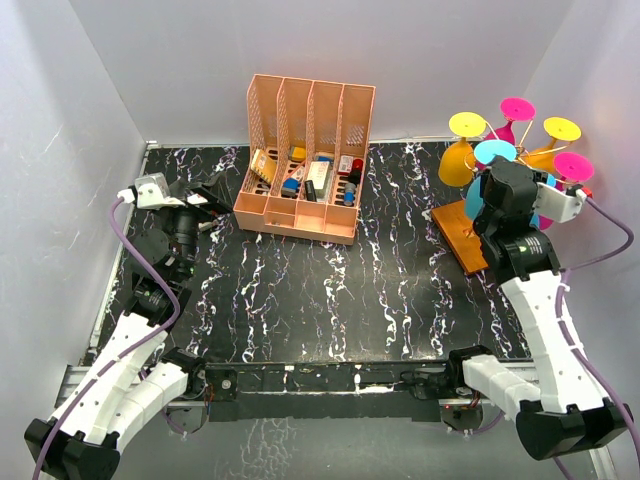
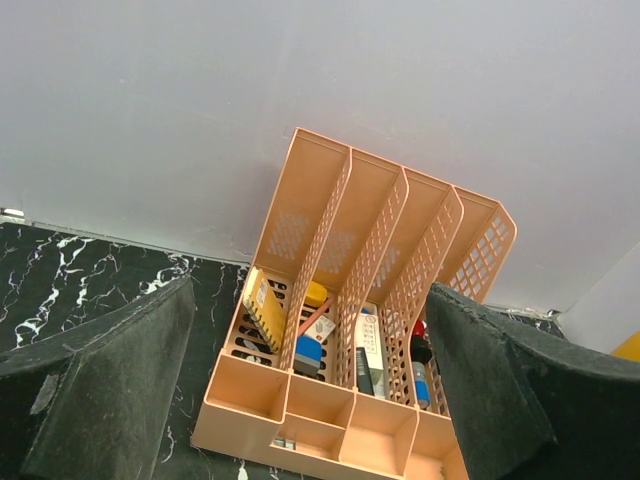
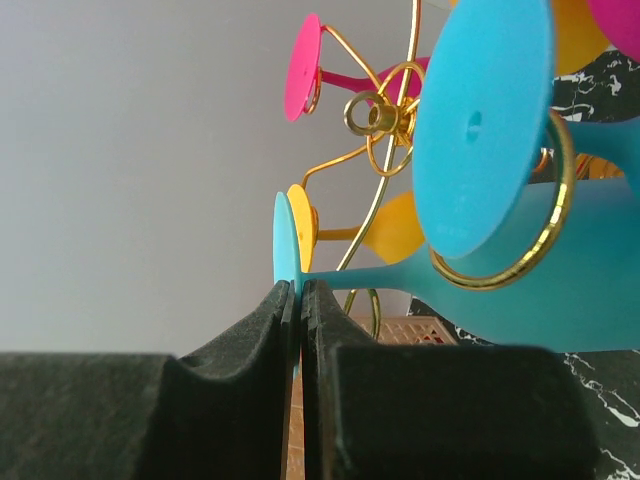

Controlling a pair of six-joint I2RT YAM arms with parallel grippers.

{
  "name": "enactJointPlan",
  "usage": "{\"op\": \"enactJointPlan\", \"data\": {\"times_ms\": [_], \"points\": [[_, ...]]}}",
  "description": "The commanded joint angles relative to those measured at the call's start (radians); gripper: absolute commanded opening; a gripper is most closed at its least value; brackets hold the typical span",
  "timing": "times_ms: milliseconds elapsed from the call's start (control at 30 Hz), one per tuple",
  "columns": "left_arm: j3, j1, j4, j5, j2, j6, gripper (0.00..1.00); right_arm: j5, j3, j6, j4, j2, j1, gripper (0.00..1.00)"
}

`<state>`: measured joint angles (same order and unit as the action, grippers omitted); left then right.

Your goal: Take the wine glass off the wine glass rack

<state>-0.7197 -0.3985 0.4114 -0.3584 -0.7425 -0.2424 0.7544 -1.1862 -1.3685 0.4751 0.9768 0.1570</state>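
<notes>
The table [image 1: 330, 290] has a black top with thin white veins, like marble, and pale walls close it at the back and at both sides. Two things stand directly on it. A peach-pink slotted organizer [image 1: 296, 218] stands near the back edge, a little left of the middle, with its low front compartments turned to the near side. The wine glass rack [image 1: 458, 236] stands at the right side on its flat orange-brown wooden base, which is turned at an angle to the table edges. The two are well apart.
</notes>
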Motion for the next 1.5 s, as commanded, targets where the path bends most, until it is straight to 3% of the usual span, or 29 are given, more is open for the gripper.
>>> {"op": "enactJointPlan", "data": {"times_ms": [0,367,567,700,833,967,1167,1467], "points": [[-0.002,-0.006,0.03,-0.005,0.008,0.01,0.97,-0.016,0.022,-0.062,-0.024,-0.063,-0.002,0.08],[-0.009,-0.007,0.017,0.009,-0.006,-0.003,0.97,-0.203,0.098,-0.057,-0.023,-0.191,-0.002,0.08],[-0.023,-0.006,-0.001,0.046,-0.046,-0.022,0.97,-0.567,0.254,0.04,-0.262,-0.239,-0.003,0.08],[-0.055,-0.007,-0.034,0.119,-0.106,-0.039,0.97,-0.779,0.271,0.113,-0.346,-0.231,-0.003,0.08],[-0.071,-0.006,-0.024,0.268,-0.175,-0.107,0.97,-0.96,0.28,0.17,-0.455,-0.202,-0.003,0.08],[-0.079,-0.006,0.041,0.443,-0.247,-0.2,0.97,-1.135,0.296,0.126,-0.613,-0.153,-0.002,0.08],[-0.072,-0.005,0.338,0.79,-0.363,-0.493,0.97,-1.234,0.235,0.017,-0.862,-0.062,-0.002,0.08],[-0.036,-0.001,1.073,1.001,-0.632,-1.169,0.97,-1.31,0.212,-0.219,-1.191,0.04,0.001,0.08]]}}
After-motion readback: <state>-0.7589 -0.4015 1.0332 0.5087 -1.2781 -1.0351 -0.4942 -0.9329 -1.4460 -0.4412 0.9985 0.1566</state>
